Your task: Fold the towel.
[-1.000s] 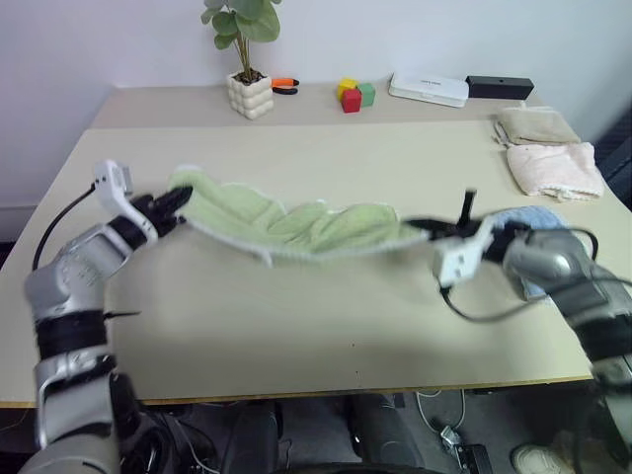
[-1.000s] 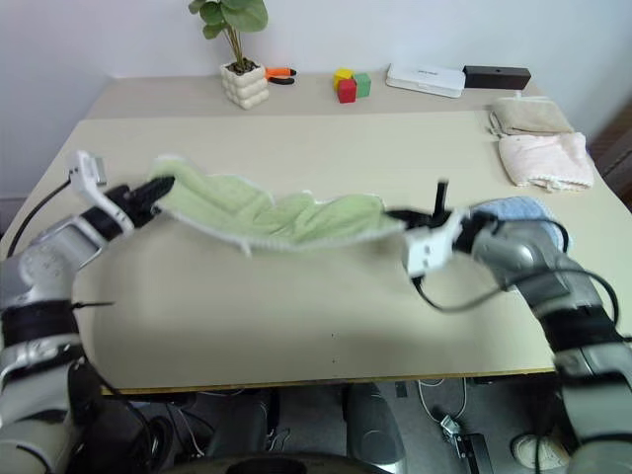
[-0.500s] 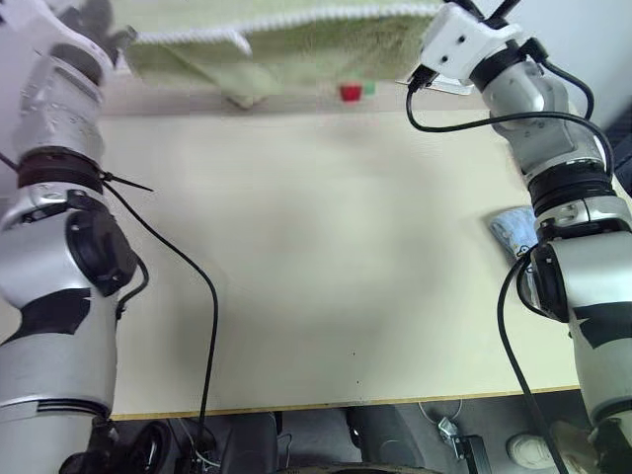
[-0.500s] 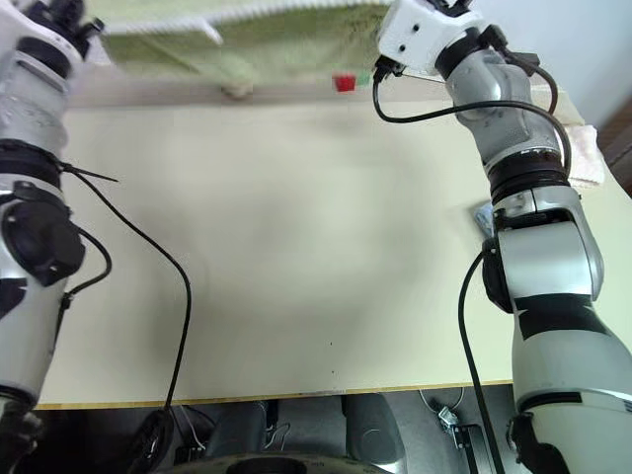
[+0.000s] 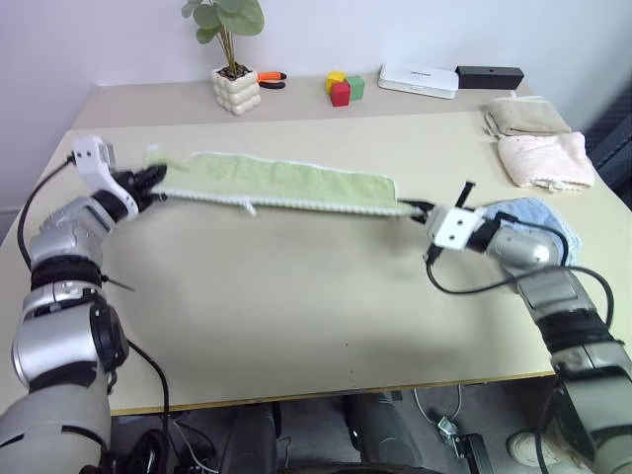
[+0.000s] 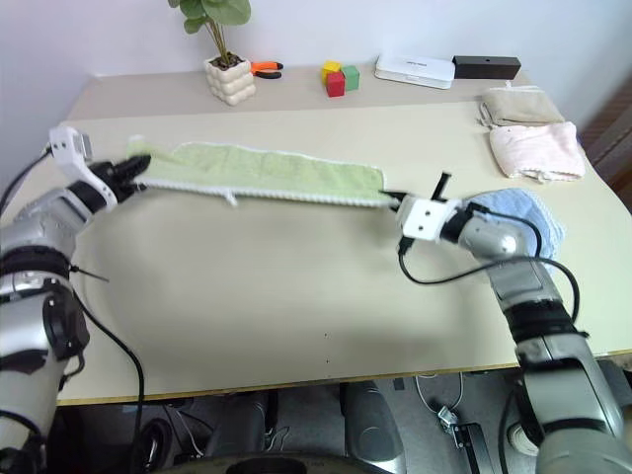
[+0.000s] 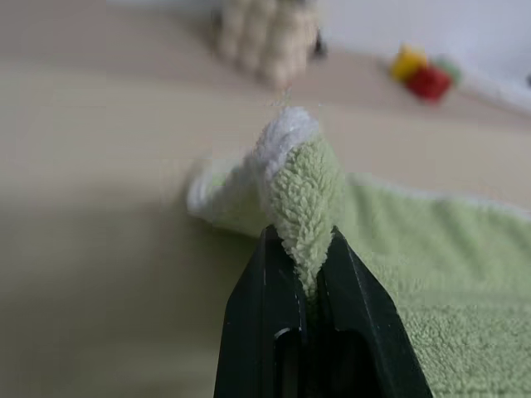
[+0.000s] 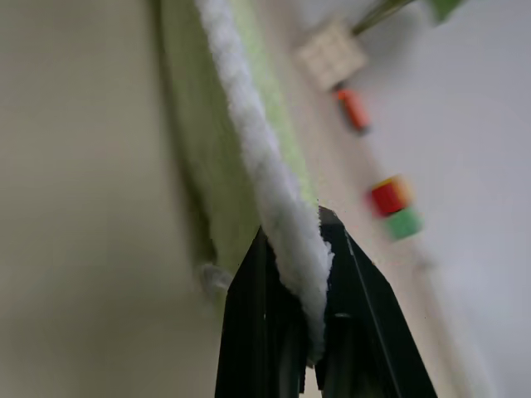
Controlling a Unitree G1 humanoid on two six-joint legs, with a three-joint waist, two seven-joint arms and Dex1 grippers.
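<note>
Near the left edge of the pale beige table (image 5: 296,316), the left gripper (image 5: 150,183) has its two black fingers (image 7: 274,332) pinched tight on one end of the light green terry cloth towel with a whitish stitched edge (image 5: 276,183); the wrist view shows a fold of the pile squeezed up between them. From there the towel runs as a long narrow band across the middle of the table toward the right, pulled fairly straight, with the white trim along its near side; whether it rests on the surface or hangs just above it cannot be told. At its other end the right gripper (image 5: 420,210) is clamped the same way, its fingers (image 8: 257,332) closed on the white edge. Just beyond that gripper's arm, near the right edge, lies a crumpled light blue cloth (image 5: 538,212). Along the far edge stand a small green plant in a knobbly white pot (image 5: 233,84), an orange-handled tool (image 5: 272,80), yellow, red and green blocks (image 5: 341,89), a flat white box (image 5: 419,80) and a black bar (image 5: 489,75). At the far right corner lie a folded beige towel (image 5: 523,117) and a folded pink towel (image 5: 545,160).
</note>
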